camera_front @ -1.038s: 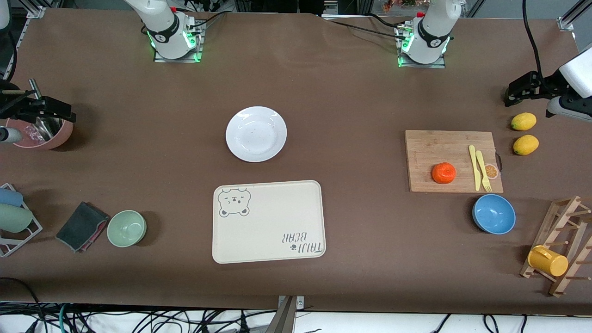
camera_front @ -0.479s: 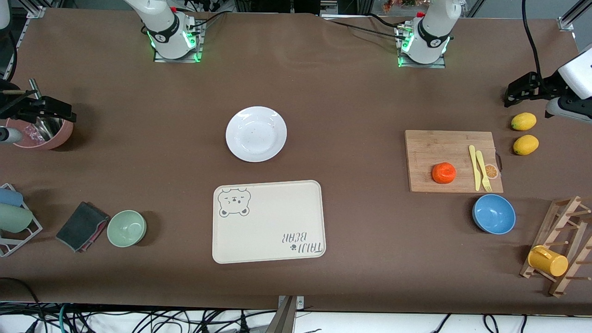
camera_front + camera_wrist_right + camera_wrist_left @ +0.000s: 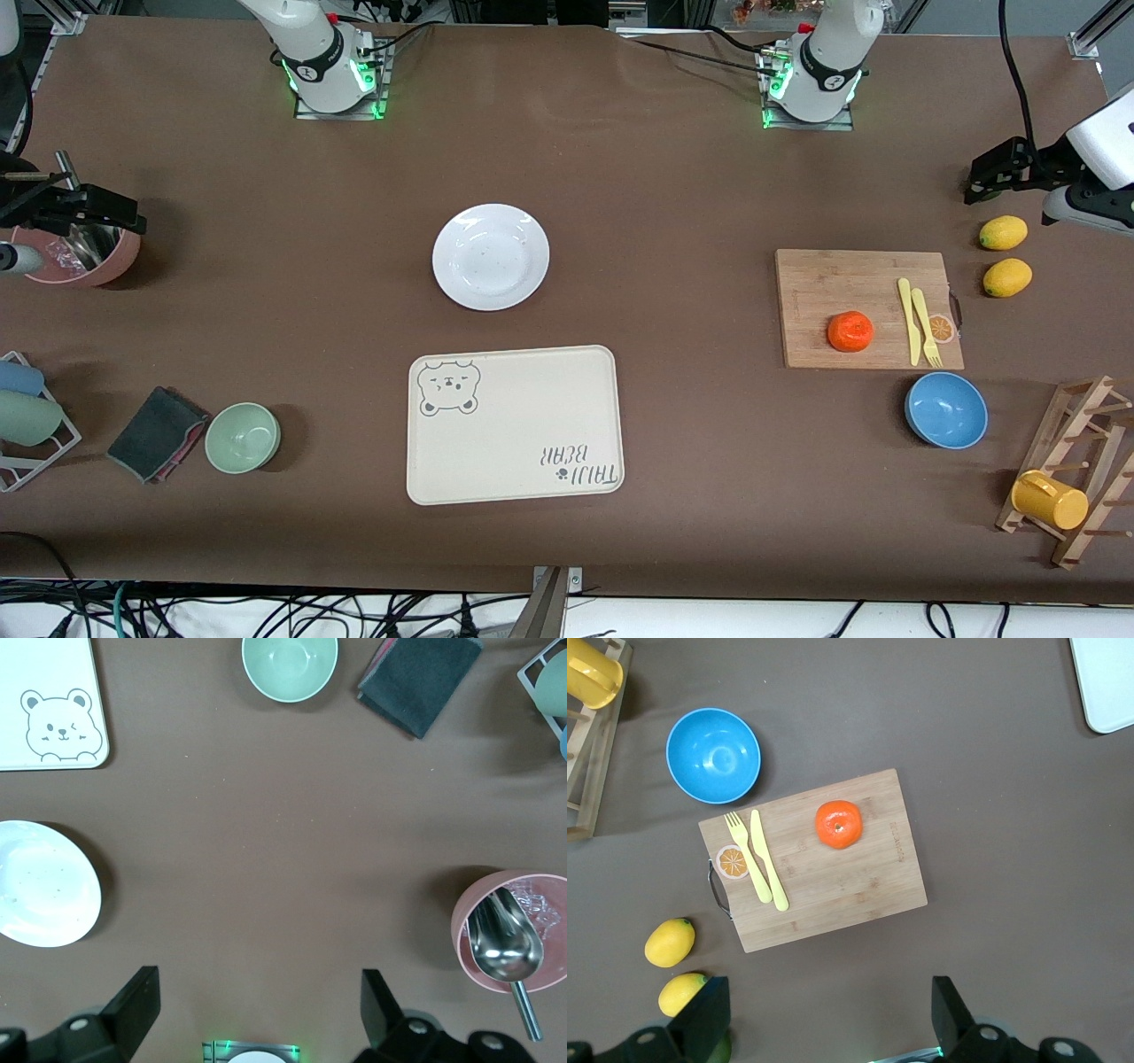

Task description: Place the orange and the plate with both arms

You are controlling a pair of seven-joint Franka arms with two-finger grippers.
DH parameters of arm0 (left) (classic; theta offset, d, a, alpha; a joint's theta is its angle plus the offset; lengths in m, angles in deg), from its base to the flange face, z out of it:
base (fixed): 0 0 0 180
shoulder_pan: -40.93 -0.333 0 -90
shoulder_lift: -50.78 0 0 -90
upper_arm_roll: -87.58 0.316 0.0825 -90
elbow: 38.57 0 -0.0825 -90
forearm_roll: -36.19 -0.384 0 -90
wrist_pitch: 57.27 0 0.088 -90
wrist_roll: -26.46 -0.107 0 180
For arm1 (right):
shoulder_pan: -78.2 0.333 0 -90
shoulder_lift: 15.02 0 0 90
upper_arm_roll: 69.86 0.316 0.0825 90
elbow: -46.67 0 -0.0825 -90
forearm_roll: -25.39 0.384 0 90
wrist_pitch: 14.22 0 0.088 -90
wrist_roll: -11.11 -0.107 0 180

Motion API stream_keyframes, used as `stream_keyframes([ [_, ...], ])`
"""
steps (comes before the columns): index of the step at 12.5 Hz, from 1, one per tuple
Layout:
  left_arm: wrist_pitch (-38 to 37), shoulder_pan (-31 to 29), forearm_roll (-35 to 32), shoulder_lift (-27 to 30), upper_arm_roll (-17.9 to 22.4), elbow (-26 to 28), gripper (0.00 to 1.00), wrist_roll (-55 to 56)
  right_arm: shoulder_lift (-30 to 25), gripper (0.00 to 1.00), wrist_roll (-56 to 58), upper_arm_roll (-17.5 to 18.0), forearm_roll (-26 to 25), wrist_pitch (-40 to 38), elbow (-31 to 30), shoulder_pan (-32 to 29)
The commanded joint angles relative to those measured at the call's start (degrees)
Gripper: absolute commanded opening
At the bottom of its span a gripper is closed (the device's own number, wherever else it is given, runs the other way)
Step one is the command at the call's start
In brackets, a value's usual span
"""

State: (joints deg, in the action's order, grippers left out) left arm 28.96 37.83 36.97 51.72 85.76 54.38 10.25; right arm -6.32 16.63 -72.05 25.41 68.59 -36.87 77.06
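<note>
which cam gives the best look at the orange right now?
Left wrist view: the orange sits large and unobstructed on the cutting board, top dimple visible. The front view shows it smaller on the same board. The right wrist view doesn't show it.

high front camera facing both bases, wrist cameras looking straight down — sharing plate (image 3: 491, 257), orange (image 3: 850, 330)

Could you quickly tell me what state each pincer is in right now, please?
Left pincer: open, holding nothing, up over the table near the lemons.
Right pincer: open, holding nothing, up above the pink bowl.
</note>
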Motion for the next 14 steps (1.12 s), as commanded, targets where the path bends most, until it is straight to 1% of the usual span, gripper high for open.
stream_keyframes([
  [1,-1.23,-0.25,1.24,0.81,-0.29,0.05,1.0,-0.67,0.18,1.0,0.19,0.17,-0.2,-1.16,1.27,-0.09],
  [9,-0.89,0.28,1.24,0.2,-0.29,-0.4,1.0,-0.67,0.18,1.0,0.19,0.17,-0.2,-1.16,1.27,0.0],
  [11,0.34,-0.07,2.47,-0.24,-0.21,-0.48,1.0,-0.05,0.18,1.0,0.19,0.17,-0.2,-1.16,1.27,0.0],
  [14,0.35,-0.07,1.77,0.28,-0.29,-0.66,1.0,0.21,0.18,1.0,0.19,0.17,-0.11,-1.25,1.27,-0.09],
])
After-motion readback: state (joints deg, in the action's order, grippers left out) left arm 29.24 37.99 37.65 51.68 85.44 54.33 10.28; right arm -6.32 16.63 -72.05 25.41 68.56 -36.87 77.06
